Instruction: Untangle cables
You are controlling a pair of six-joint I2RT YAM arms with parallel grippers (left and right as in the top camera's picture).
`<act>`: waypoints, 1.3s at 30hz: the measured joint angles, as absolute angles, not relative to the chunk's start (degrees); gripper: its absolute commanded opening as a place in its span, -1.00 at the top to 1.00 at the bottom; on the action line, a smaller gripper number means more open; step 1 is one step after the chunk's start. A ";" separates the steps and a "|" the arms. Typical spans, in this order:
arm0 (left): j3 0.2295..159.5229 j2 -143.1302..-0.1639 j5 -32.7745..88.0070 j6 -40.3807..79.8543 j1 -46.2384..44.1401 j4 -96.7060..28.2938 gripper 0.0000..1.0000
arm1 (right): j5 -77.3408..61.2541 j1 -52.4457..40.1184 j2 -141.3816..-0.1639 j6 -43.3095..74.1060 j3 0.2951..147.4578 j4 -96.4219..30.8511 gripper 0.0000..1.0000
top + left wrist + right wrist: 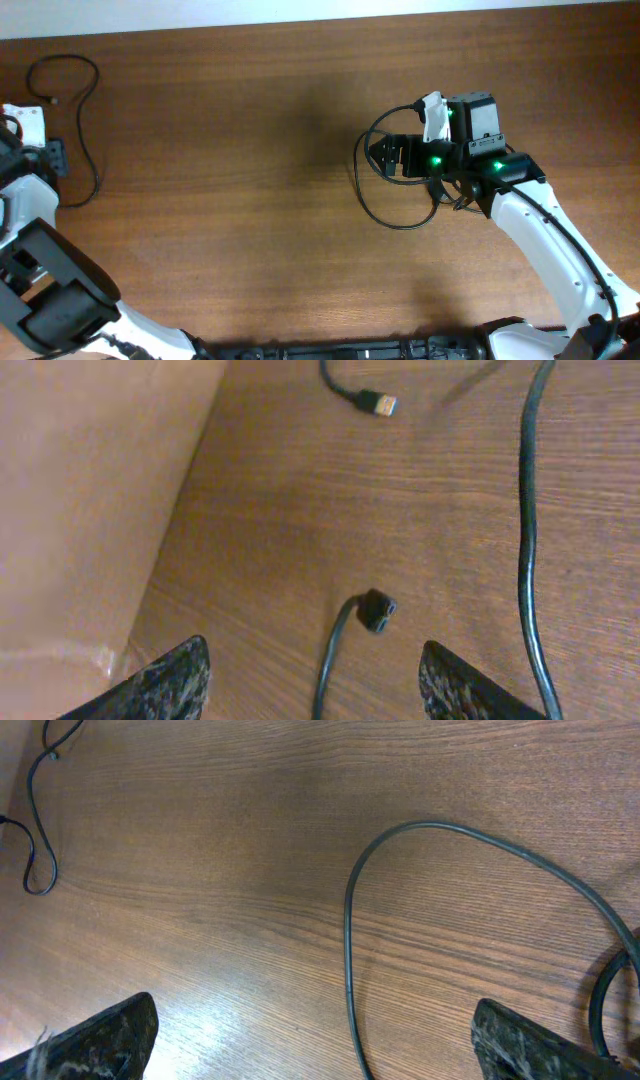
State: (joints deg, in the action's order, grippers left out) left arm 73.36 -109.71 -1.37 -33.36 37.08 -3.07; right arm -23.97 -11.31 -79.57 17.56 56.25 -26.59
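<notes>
Left fingers [178, 678] and right fingers [105, 1038] apart, loose cables [338, 640] [349, 950] between each pair, on wooden table [250, 150].

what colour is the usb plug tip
USB plug tip: gold-toned, best in the left wrist view.

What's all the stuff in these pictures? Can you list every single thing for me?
left cable: one, black, curling at the table's far left
looped cable: one, black, lying around the right gripper
plug ends: two, one metal-tipped and one black, on the table below the left wrist camera
table: one, brown wood, under everything
left gripper: one, black fingers, open, above the black plug
right gripper: one, black fingers, open, above the looped cable
arms: two, white and black, left and right
</notes>
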 measured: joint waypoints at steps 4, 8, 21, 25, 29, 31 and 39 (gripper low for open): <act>73.25 -116.22 0.25 -35.86 37.10 3.29 -0.18 | -23.97 -11.31 -79.57 17.61 56.25 -26.59 -0.97; 73.25 -119.74 0.27 -36.47 37.10 5.87 0.67 | -23.97 -11.31 -79.57 17.54 56.25 -26.59 -0.97; 73.34 -120.57 -7.33 -34.41 37.10 23.57 1.00 | -23.97 -11.31 -79.57 17.56 56.25 -26.57 -0.97; 80.88 -120.95 -16.19 -29.02 37.10 23.97 1.00 | -23.97 -11.31 -79.57 17.61 56.25 -26.61 -0.97; 88.68 -121.21 -12.19 -11.46 36.95 28.12 1.00 | -23.97 -11.31 -79.57 17.54 56.25 -26.59 -0.97; 88.77 -122.34 -9.80 -7.60 35.97 28.16 1.00 | -23.97 -11.31 -79.57 17.54 56.25 -26.59 -0.97; 89.30 -124.90 -9.54 -4.58 32.18 2.72 1.00 | -23.94 -11.31 -79.57 17.54 56.25 -26.50 -0.97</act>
State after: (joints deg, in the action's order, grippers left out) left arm 89.30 -124.90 -9.54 -4.58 32.18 2.72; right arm -23.94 -11.31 -79.57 17.54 56.25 -26.50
